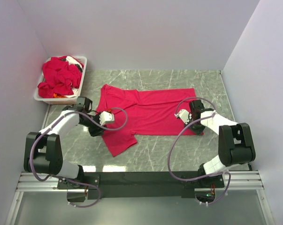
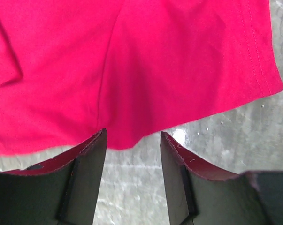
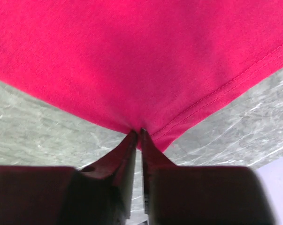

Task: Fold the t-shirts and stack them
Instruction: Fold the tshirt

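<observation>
A crimson spread t-shirt (image 1: 150, 112) lies flat across the middle of the grey-green marbled table (image 1: 179, 150), collar end towards the left arm and bottom hem towards the right arm. One short sleeve (image 1: 122, 140) reaches out towards the near edge.

The right gripper (image 1: 190, 121) sits at the near hem corner of this shirt. In its wrist view the right gripper (image 3: 137, 132) has its two dark fingers (image 3: 125, 154) drawn almost together, pinching the spread t-shirt (image 3: 141, 61) at its corner, with the stitched hem running up and away to the right of the pinch. The cloth rises from the table (image 3: 47, 126) into the fingertips.

The left gripper (image 1: 109, 117) is low over the collar end of the shirt, beside the sleeve. From its wrist camera, the left gripper (image 2: 133, 140) has its fingers (image 2: 92, 159) standing apart, and the edge of the spread t-shirt (image 2: 132, 70) reaches down just to the gap between the tips. Whether the cloth is actually inside the gap or only at its mouth is hard to tell. Bare table (image 2: 225, 150) shows below and to the right.

At the far left corner a white plastic bin (image 1: 83, 63) holds the heaped t-shirts (image 1: 59, 77), crumpled and of the same red.
</observation>
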`<state>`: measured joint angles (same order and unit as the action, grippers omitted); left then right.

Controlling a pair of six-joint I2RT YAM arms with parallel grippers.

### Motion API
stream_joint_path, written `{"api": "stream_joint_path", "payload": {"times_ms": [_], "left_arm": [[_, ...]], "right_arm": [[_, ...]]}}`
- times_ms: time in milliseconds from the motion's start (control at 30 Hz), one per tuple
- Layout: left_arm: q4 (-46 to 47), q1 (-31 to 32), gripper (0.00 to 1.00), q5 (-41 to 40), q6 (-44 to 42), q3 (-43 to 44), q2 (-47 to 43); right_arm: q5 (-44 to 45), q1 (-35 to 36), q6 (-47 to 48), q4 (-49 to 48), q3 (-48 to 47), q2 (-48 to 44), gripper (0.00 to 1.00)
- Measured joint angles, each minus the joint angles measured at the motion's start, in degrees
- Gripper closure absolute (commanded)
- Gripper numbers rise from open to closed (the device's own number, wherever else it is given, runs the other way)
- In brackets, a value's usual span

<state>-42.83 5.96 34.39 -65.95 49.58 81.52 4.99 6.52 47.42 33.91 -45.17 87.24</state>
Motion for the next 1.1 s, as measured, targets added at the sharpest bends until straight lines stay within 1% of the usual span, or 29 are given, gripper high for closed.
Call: {"api": "stream_joint_path", "payload": {"times_ms": [33,67,133,200,267,300,333,400,433,500,633,767,867,1000,1100], "left_arm": [[0.6,0.8,0.46,-0.3,-0.7,-0.3,0.1],[1.1,1.4,0.46,-0.5,-1.0,-0.6,0.2],[2.4,3.1,0.46,-1.4,-2.0,-1.4,0.9],[3.5,4.4,0.48,-2.2,-2.3,-2.2,1.9],[4.7,5.3,0.52,-3.1,-2.4,-3.0,3.0],[5.3,5.7,0.56,-3.7,-2.5,-3.6,3.5],[5.8,5.8,0.65,-4.3,-2.5,-4.2,3.9],[6.6,6.0,0.74,-5.2,-2.9,-5.4,4.1],[6.7,6.1,0.81,-5.6,-3.1,-5.6,3.8],[6.6,6.3,0.86,-6.1,-3.3,-6.0,3.1],[3.6,6.5,0.99,-6.7,-3.2,-7.2,-0.8],[-0.3,6.5,0.99,-6.9,-2.3,-8.8,-6.9],[-3.1,6.5,0.99,-7.1,-1.1,-9.1,-9.9],[-6.8,5.7,0.99,-6.4,0.9,-8.5,-10.4],[-9.1,4.1,0.99,-5.2,2.3,-5.7,-9.0]], "right_arm": [[0.2,0.0,0.1,-0.3,0.0,0.1,0.90],[0.3,0.0,0.1,-0.5,0.0,0.1,0.95],[0.6,0.0,0.0,-0.8,0.1,0.3,1.00],[0.7,0.0,0.0,-0.9,0.0,0.3,1.00],[0.8,0.0,0.0,-0.8,-0.1,0.4,1.00],[0.8,0.0,0.0,-0.8,-0.2,0.5,1.00],[0.8,0.0,0.0,-0.8,-0.3,0.6,1.00],[0.8,0.0,0.0,-0.7,-0.5,0.7,1.00],[0.8,0.0,0.0,-0.7,-0.6,0.7,1.00],[0.7,0.0,0.0,-0.6,-0.6,0.7,1.00],[0.2,0.0,0.0,0.9,-0.7,0.0,1.00],[-0.3,0.0,0.0,2.8,-0.7,-2.8,1.00],[-0.7,0.0,0.1,4.4,-0.7,-4.9,1.00],[-1.2,-0.1,0.6,6.3,-1.1,-7.5,1.00],[-1.5,-0.8,1.0,7.6,-3.5,-7.1,1.00]]}}
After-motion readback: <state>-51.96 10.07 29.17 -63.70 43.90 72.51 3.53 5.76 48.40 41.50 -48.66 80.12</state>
